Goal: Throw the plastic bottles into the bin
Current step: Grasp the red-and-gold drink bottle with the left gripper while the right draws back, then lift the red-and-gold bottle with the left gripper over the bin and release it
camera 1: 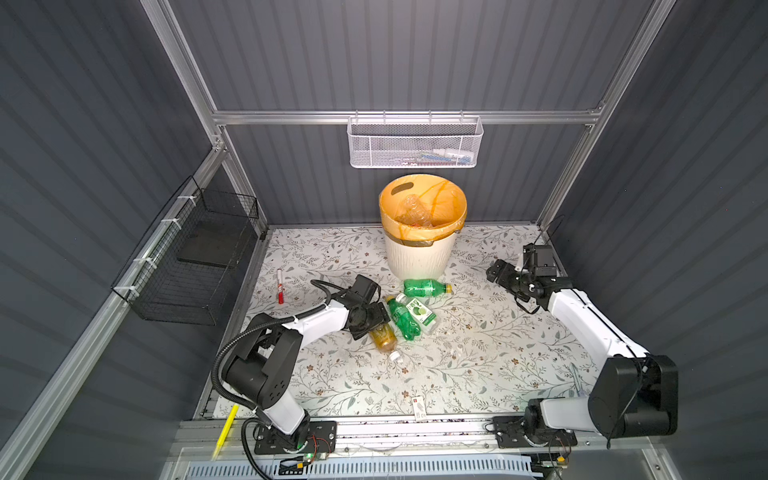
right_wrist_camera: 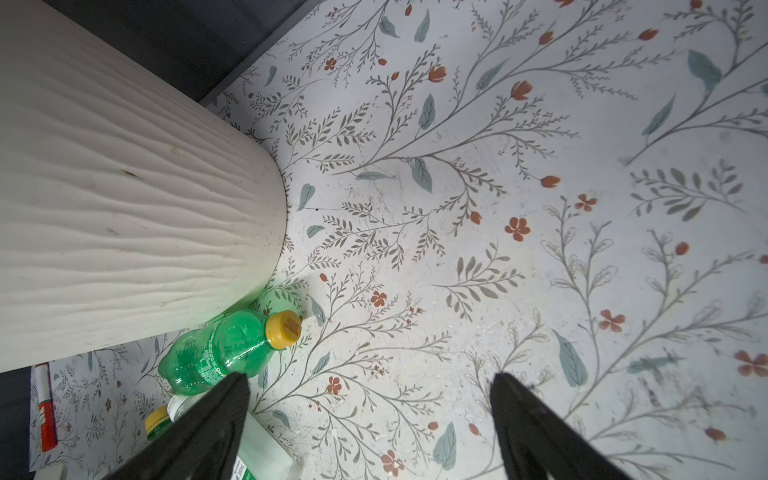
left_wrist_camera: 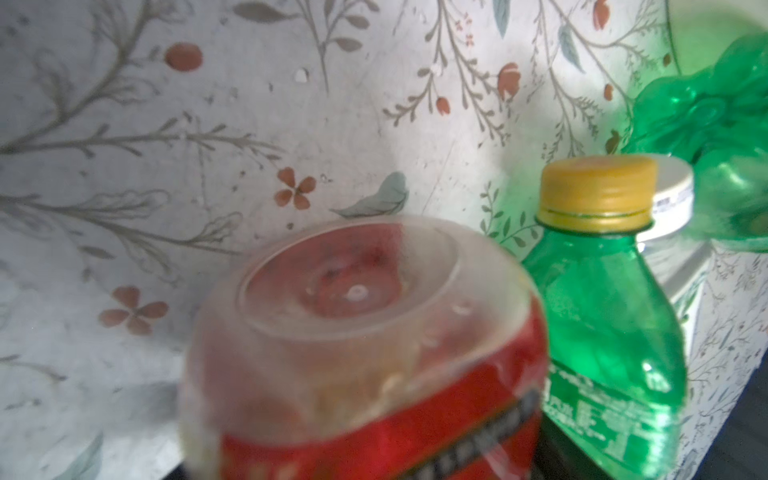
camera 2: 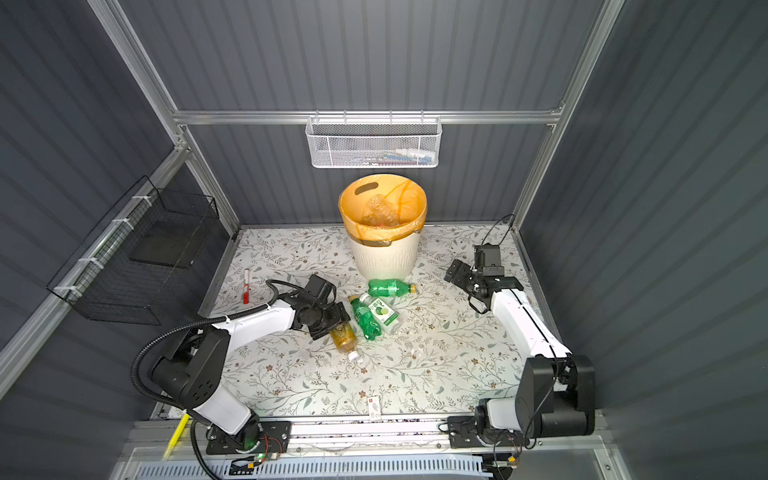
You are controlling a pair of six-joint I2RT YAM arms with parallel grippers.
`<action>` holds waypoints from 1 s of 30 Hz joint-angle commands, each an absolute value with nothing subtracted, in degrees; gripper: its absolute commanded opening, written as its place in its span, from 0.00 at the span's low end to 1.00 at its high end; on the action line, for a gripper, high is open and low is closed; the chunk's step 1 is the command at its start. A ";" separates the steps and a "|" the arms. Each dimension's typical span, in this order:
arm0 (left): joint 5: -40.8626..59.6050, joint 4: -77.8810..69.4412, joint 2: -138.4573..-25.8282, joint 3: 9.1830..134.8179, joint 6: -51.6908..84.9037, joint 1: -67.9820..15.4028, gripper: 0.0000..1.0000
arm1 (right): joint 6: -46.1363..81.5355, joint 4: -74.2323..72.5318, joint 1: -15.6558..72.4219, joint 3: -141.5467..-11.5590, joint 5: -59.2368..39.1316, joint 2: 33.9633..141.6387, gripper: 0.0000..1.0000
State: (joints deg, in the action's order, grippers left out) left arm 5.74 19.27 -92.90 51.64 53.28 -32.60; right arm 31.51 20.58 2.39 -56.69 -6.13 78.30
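- Grey-panelled booth [camera 1: 395, 62]; floral-print tabletop [camera 1: 478, 357].
- Round cream ribbed bin [camera 1: 417, 259], orange liner: rear centre, crushed clear bottles [camera 1: 411, 212] inside.
- Amber plastic bottle [camera 1: 384, 338], red label: lying at my left gripper [camera 1: 372, 324]; grip unclear, I cannot tell.
- Green plastic bottle [camera 1: 424, 287]: lying just beside bin.
- My right gripper [right_wrist_camera: 370, 376]: fingers spread, empty.

A: Surface?
B: Floral-print tabletop [camera 1: 498, 332]. The bin [camera 1: 417, 257] stands on it at back centre.
A: Bottles lying on it?
B: Four. A green bottle [camera 1: 424, 287] on its side, just in front of the bin. A second green bottle [camera 1: 401, 318] and a lime-label bottle [camera 1: 419, 313], touching, mid-table. An amber bottle [camera 1: 384, 338] beside them, white cap toward the front edge.
A: Other items?
B: A marker pen [camera 1: 280, 286] at left; a white card [camera 1: 419, 407] near the front edge.
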 commanded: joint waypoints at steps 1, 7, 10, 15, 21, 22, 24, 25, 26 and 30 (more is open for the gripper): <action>4.48 20.48 -90.26 49.34 53.17 -32.70 0.70 | 32.36 20.39 2.20 -56.68 -7.03 78.99 0.92; 3.30 20.73 -86.43 46.36 53.27 -30.99 0.59 | 32.91 20.74 2.21 -56.95 -8.66 78.78 0.92; 3.33 20.95 -84.15 44.75 51.93 -27.70 0.59 | 33.32 20.96 2.20 -57.04 -9.40 78.32 0.91; 4.13 21.91 -81.44 43.13 47.36 -20.47 0.59 | 34.27 21.36 2.37 -56.82 -11.20 78.49 0.90; 5.40 21.16 -81.64 43.18 44.75 -17.31 0.59 | 36.18 20.45 3.13 -55.42 -12.25 79.39 0.89; 5.22 21.44 -81.61 44.19 43.95 -16.74 0.59 | 36.63 20.08 3.33 -55.21 -12.68 79.56 0.89; 5.06 22.76 -81.32 48.76 42.15 -15.35 0.58 | 37.14 19.56 3.91 -54.93 -13.01 79.83 0.89; 5.61 22.97 -81.13 52.78 41.02 -14.68 0.58 | 37.33 19.51 4.12 -54.84 -13.10 79.94 0.89; 5.63 23.89 -81.32 58.74 39.32 -14.51 0.58 | 37.47 19.30 4.46 -54.93 -13.17 80.10 0.89; 9.83 29.02 -88.07 93.33 33.40 -15.15 0.57 | 37.62 19.16 4.94 -55.87 -13.85 80.41 0.89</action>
